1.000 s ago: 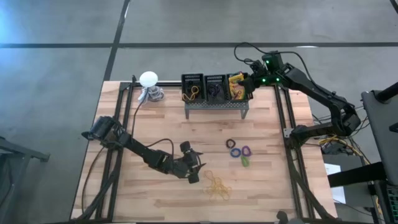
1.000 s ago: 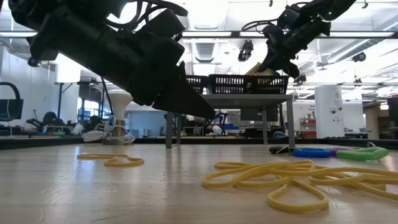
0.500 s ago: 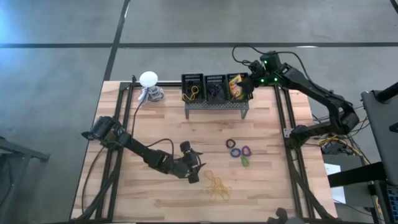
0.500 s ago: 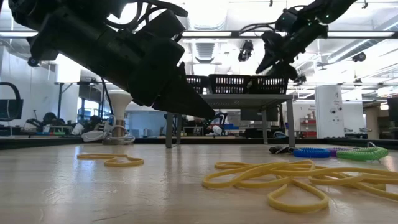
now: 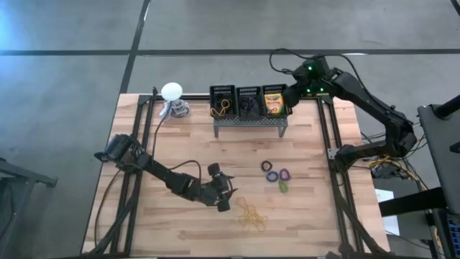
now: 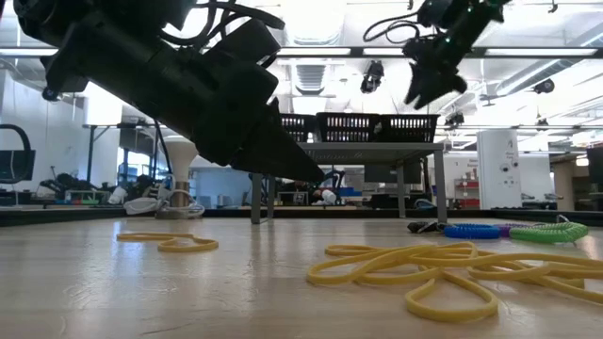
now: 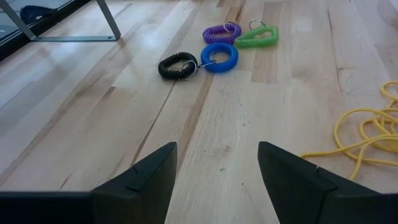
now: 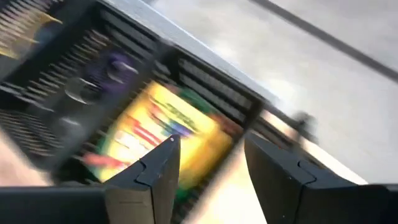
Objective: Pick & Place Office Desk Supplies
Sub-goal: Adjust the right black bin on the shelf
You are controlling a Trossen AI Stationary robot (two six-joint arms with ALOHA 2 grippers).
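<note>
Right claw [image 8: 205, 168] open above crayon box [image 5: 273, 102] lying in rightmost bin [image 5: 274, 91].

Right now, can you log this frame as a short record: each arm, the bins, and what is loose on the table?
right gripper: jaws open, above the rightmost bin
crayon box: lying in that bin, not held
left gripper: jaws open, empty, low over the table beside the rubber bands
coil rings: black, blue, purple, green, clustered on the table
</note>
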